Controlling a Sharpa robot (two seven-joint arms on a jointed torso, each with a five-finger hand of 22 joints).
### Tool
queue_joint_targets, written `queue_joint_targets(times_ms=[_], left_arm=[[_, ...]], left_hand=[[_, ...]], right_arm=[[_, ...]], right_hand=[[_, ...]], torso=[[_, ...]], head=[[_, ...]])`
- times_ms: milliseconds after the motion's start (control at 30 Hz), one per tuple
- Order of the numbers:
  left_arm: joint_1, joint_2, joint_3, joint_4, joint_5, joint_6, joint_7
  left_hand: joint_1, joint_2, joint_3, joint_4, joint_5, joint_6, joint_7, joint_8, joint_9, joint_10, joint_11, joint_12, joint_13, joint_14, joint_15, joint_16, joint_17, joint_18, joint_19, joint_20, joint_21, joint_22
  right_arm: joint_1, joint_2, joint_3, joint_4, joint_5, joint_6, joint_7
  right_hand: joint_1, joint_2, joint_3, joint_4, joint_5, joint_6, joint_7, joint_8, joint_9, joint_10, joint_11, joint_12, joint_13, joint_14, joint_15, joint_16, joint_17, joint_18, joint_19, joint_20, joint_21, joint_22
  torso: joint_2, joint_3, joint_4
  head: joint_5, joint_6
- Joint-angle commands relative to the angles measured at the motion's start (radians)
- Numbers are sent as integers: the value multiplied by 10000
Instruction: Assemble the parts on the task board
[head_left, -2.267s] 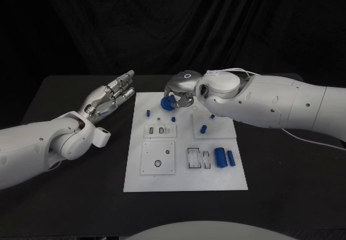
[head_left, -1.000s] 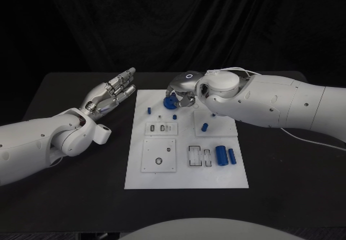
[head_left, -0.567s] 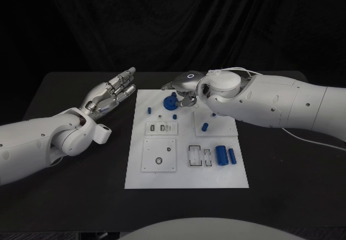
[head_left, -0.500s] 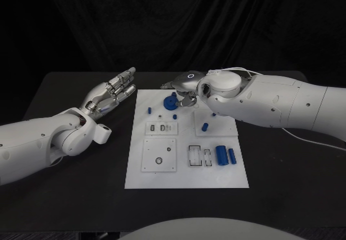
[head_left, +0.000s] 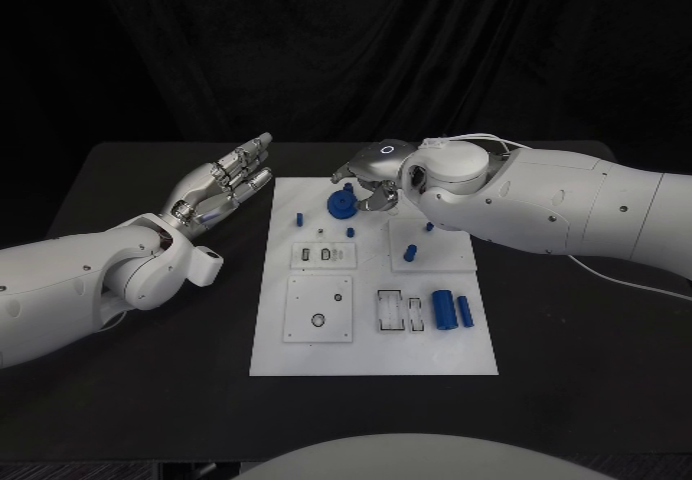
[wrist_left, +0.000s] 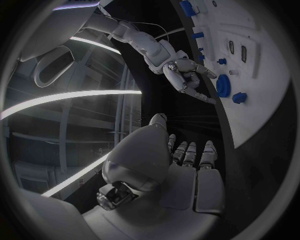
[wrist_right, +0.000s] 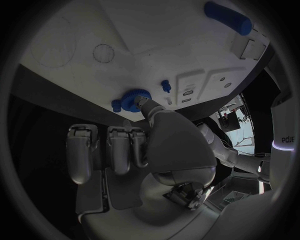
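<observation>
The black table (head_left: 577, 340) carries the white task board (head_left: 372, 350) in its middle, and the big white right arm (head_left: 562, 215) reaches over the far right corner of the board and hides a part of it. On the board lie several small blue parts: a blue gear (head_left: 340, 207) at the far edge, a small blue peg (head_left: 300, 221) to its left, another peg (head_left: 408, 255) on the raised right plate, and two blue cylinders (head_left: 451, 312) side by side near the right edge, next to some rectangular slots (head_left: 389, 312). A square plate (head_left: 317, 313) on the near left has a small ring mark. The right hand (head_left: 369, 178) hangs over the gear with its fingers pointing down; one fingertip (wrist_right: 142, 104) touches the gear, but it holds nothing. The left hand (head_left: 219, 192) stays off the board, over the table to the left, flat and wide with straight fingers, palm empty.
</observation>
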Motion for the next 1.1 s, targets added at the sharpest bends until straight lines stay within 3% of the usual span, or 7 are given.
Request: queue_joint_targets(times_ms=[33, 167, 400, 600, 867, 1100], left_arm=[[20, 8, 8, 10, -23, 111, 1146], [20, 16, 8, 9, -23, 115, 1146], [20, 22, 8, 6, -23, 118, 1144], [20, 28, 8, 1, -24, 120, 1141], [20, 26, 8, 3, -24, 120, 1138], [19, -13, 8, 14, -24, 107, 1134]], left_hand=[[91, 7, 55, -13, 70, -7, 74, 23, 8, 0, 81, -25, -7, -23, 75, -36, -9, 173, 1, 62, -13, 2], [91, 7, 55, -13, 70, -7, 74, 23, 8, 0, 81, -25, -7, -23, 75, -36, -9, 173, 1, 62, -13, 2], [95, 12, 63, -16, 74, -9, 77, 23, 8, -1, 83, -25, -7, -23, 77, -36, -9, 173, 1, 66, -13, 3], [113, 48, 99, -22, 80, -11, 83, 22, 7, -2, 87, -25, -7, -23, 80, -36, -9, 173, 3, 78, -12, 4], [117, 55, 106, -24, 81, -12, 84, 22, 7, -2, 87, -25, -7, -23, 81, -36, -9, 173, 3, 80, -12, 4], [127, 69, 126, -29, 79, -6, 86, 23, 8, -4, 89, -26, -8, -23, 83, -36, -9, 173, 4, 86, -10, 5]], right_arm=[[-37, -27, 3, 41, -62, -1, -62], [-44, -45, 3, 65, -62, 70, -57], [-54, -66, 3, 68, -62, 180, -43], [-58, -82, 3, 62, -62, 131, -21], [-60, -110, 3, 54, -62, -45, -68], [-28, -335, 10, 185, -62, -613, -93]], right_hand=[[16, 130, -63, 16, 78, 406, 16, 87, 73, 1041, 22, 53, 2634, 1073, -16, 28, 2634, 51, 783, -11, -20, 2464], [38, 164, -48, 4, 180, 1860, 132, 419, 353, 1041, 105, 53, 2634, 1073, 47, 28, 2634, 47, 793, 37, -8, 2469], [4, 184, 16, 23, 246, 2833, 269, 643, 516, 1041, 226, 53, 2634, 1073, 154, 28, 2634, 42, 803, 142, 7, 2476], [-12, 207, 18, 24, 246, 3374, 270, 772, 670, 1041, 232, 53, 2634, 1073, 164, 28, 2634, 49, 789, 161, -16, 2467], [-28, 201, -41, 13, 225, 3658, 267, 867, 817, 1041, 230, 53, 2634, 1073, 165, 28, 2634, 50, 786, 163, -19, 2466], [-9, 153, -165, -47, 133, 3768, 254, 941, 1049, 1041, 228, 53, 2634, 1073, 165, 28, 2634, 57, 772, 165, -42, 2457]], torso=[[2, 4, 4], [-1, 2, 7], [4, -3, 11], [1, -2, 13], [1, 2, 12], [-5, 2, -2]], head=[[-8, -4], [-10, -11], [-12, -34], [-3, -45], [43, -83], [127, -122]])
